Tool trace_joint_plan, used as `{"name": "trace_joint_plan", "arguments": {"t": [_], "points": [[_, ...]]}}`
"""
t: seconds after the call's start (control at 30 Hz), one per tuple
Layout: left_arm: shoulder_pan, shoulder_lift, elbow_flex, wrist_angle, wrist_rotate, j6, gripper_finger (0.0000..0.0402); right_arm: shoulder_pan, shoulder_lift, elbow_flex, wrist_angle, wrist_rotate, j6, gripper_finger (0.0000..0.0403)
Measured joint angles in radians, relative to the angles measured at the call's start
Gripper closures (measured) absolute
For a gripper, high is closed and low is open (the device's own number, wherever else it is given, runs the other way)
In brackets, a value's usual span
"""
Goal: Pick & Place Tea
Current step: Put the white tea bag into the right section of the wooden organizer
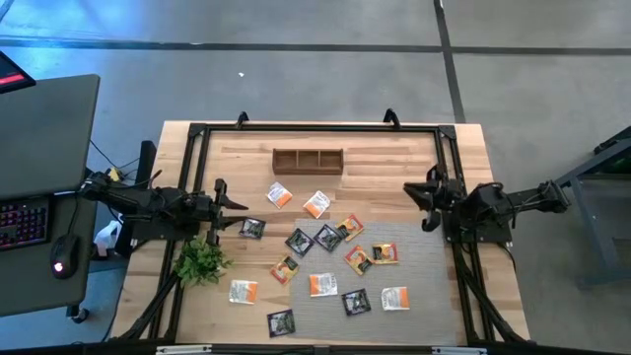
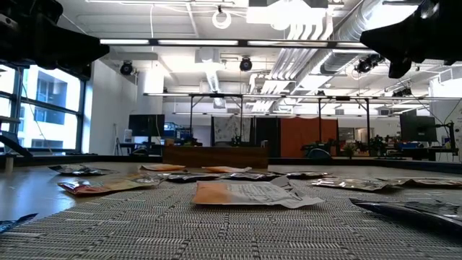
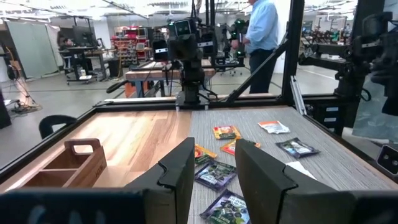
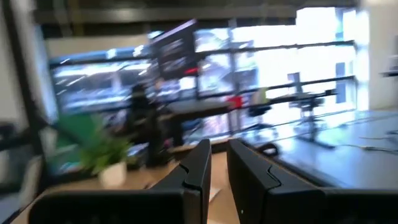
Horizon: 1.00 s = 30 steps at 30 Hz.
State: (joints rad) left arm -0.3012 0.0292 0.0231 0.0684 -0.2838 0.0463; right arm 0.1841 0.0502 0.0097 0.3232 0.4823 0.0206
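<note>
Across centre frame, tea sachets (image 1: 325,258) lie flat, light, limp: pinch an edge. Left gripper (image 3: 214,177) gapes empty; right gripper (image 4: 217,168) narrow, empty.

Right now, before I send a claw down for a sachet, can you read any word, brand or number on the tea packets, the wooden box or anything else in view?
None can be read.
Tea sachets: printing shows in orange, white and dark, too small to read.
Nearest sachet: faint lines of print, blurred.
Wooden box: no marking shows.
Keyboard: lit keys, legends too small.
</note>
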Motion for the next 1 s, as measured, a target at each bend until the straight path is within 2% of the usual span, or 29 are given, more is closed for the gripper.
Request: {"name": "trace_joint_plan", "arguments": {"t": [0.1, 0.23, 0.47, 0.53, 0.67, 0.8, 0.9, 1.0], "points": [[0.000, 0.000, 0.003, 0.001, -0.020, 0.000, 0.0286, 0.000, 0.000, 0.000, 0.020, 0.041, 0.000, 0.0355], [0.000, 0.000, 0.003, -0.007, 0.008, -0.003, 0.0286, 0.000, 0.000, 0.000, 0.014, 0.057, 0.000, 0.0357], [0.000, 0.001, 0.009, -0.059, 0.025, -0.002, 0.0286, 0.000, 0.000, 0.000, 0.011, 0.221, -0.003, 0.0359], [0.000, 0.008, 0.009, -0.056, 0.023, -0.002, 0.0286, 0.000, 0.000, 0.000, 0.011, 0.240, -0.002, 0.0361], [0.000, 0.011, 0.007, -0.036, 0.031, 0.001, 0.0286, 0.000, 0.004, 0.000, 0.008, 0.160, 0.026, 0.0356], [0.000, 0.011, 0.006, 0.031, 0.013, 0.033, 0.0286, 0.000, 0.034, 0.000, 0.011, 0.083, 0.034, 0.0333], [0.000, 0.011, 0.006, 0.099, -0.036, 0.035, 0.0286, -0.003, 0.081, 0.000, 0.030, 0.085, 0.077, 0.0307], [0.000, 0.011, 0.006, 0.176, -0.128, 0.031, 0.0286, -0.023, 0.158, 0.000, 0.089, 0.085, 0.085, 0.0279]]}}
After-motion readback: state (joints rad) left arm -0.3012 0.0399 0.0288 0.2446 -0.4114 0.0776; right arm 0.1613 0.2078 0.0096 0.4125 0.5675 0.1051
